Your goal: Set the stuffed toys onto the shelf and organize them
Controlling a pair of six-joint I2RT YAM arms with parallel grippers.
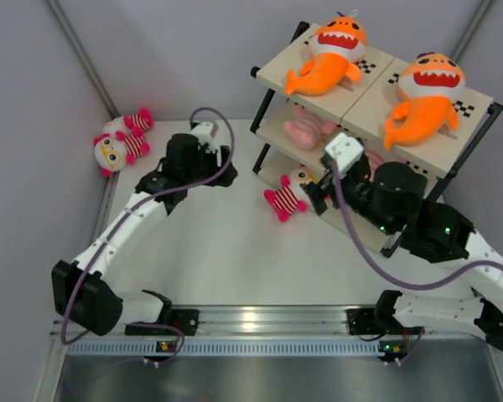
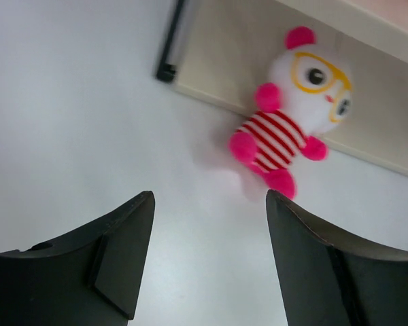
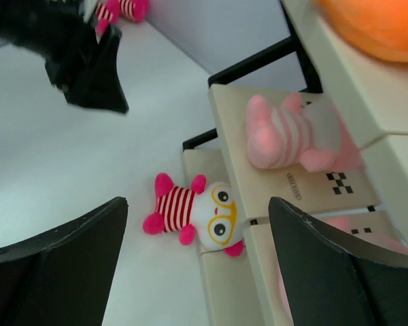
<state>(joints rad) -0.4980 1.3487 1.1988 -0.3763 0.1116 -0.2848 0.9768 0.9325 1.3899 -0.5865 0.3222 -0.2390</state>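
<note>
Two orange sharks (image 1: 329, 50) (image 1: 423, 96) lie on the top boards of the shelf (image 1: 365, 92). A pale pink doll (image 1: 308, 130) (image 3: 292, 132) rests on the middle tier; a second pink one (image 3: 367, 231) shows partly, lower down. One striped doll (image 1: 287, 197) (image 2: 285, 129) (image 3: 194, 216) lies with its head on the edge of the bottom board and its body on the table. Two more striped dolls sit at the far left wall. My left gripper (image 1: 220, 161) (image 2: 209, 204) is open and empty, short of the near doll. My right gripper (image 1: 314, 199) (image 3: 197, 204) hangs open above that doll.
Grey walls close in the white table (image 1: 226, 243) at the left and back. The shelf's black frame leg (image 2: 168, 47) stands at the bottom board's corner. The left gripper (image 3: 88, 61) shows in the right wrist view, up and to the left.
</note>
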